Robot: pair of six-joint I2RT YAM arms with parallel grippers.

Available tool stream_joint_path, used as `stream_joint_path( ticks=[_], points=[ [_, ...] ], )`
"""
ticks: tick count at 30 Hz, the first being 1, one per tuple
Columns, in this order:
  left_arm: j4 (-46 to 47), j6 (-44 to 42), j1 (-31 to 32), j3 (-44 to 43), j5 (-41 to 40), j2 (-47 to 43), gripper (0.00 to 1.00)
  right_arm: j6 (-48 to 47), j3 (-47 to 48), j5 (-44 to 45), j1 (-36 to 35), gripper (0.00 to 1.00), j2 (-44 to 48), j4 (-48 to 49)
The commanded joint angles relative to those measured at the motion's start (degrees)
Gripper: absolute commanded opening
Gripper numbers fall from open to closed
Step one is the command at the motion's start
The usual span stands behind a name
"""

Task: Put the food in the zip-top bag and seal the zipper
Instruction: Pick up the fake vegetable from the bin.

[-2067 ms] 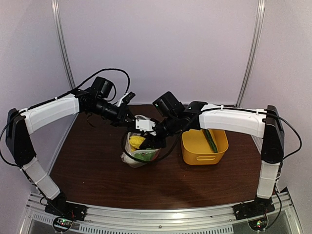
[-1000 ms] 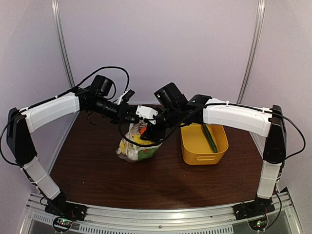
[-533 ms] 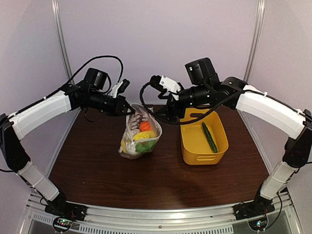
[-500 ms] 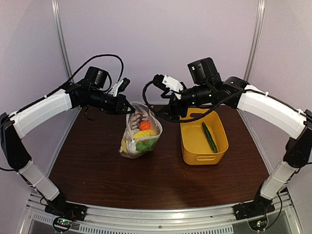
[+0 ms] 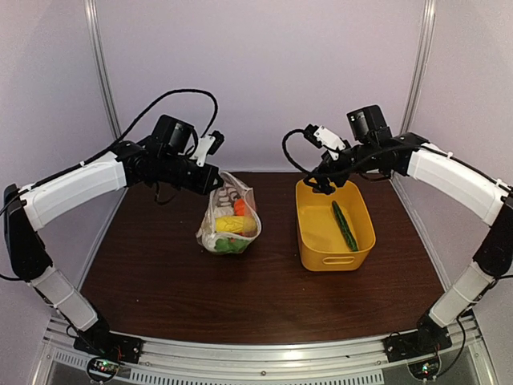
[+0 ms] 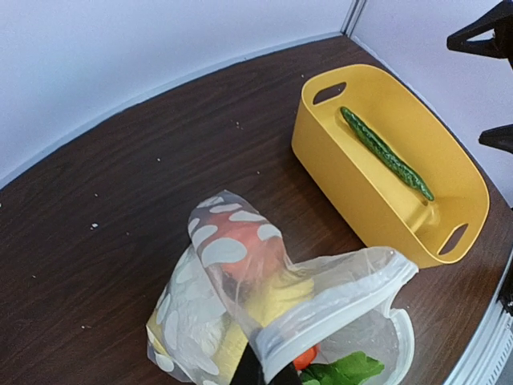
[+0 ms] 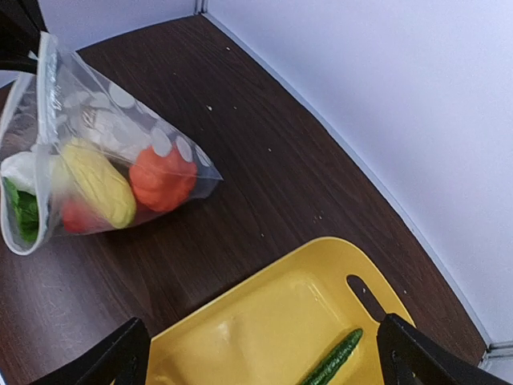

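Here the left gripper (image 5: 215,180) pinches the dotted clear plastic zip-top bag (image 5: 230,220) shut-jawed at its mouth. At the bag's 3 o'clock the right gripper (image 5: 321,183), jaws wide, hovers over the yellow plastic basket (image 5: 333,261). Loading step; likely next: grasping the green toy cucumber (image 5: 345,226).

left wrist view: left hand (image 6: 260,370) nearly all cut off below, only dark tips at the bag (image 6: 337,297) mouth; bag's near end cut off too | right wrist view: basket (image 7: 264,321) beside the bag and its cucumber (image 7: 333,365) cut by lower edge | overhead: food (image 5: 228,225) inside the bag small but can be told apart by colour
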State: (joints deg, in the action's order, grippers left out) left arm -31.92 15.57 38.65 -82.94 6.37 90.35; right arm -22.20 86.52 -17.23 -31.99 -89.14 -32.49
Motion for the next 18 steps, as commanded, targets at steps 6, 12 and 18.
stream_joint_path(
  ticks=[6, 12, 18],
  points=[
    [14.18, -0.45, -4.2, 4.38, 9.05, 1.23, 0.0, 2.97, -0.26, 11.63, 3.8, 0.98, -6.31, -8.6],
    [14.98, -1.03, -4.2, 7.6, 8.31, 0.2, 0.0, 9.5, 0.2, 12.29, 6.1, 0.82, -12.41, -9.86],
    [15.57, -1.3, -4.21, 8.59, 7.32, -0.52, 0.0, 15.24, 0.76, 16.88, 7.05, 0.78, -17.44, -8.37]
  ],
)
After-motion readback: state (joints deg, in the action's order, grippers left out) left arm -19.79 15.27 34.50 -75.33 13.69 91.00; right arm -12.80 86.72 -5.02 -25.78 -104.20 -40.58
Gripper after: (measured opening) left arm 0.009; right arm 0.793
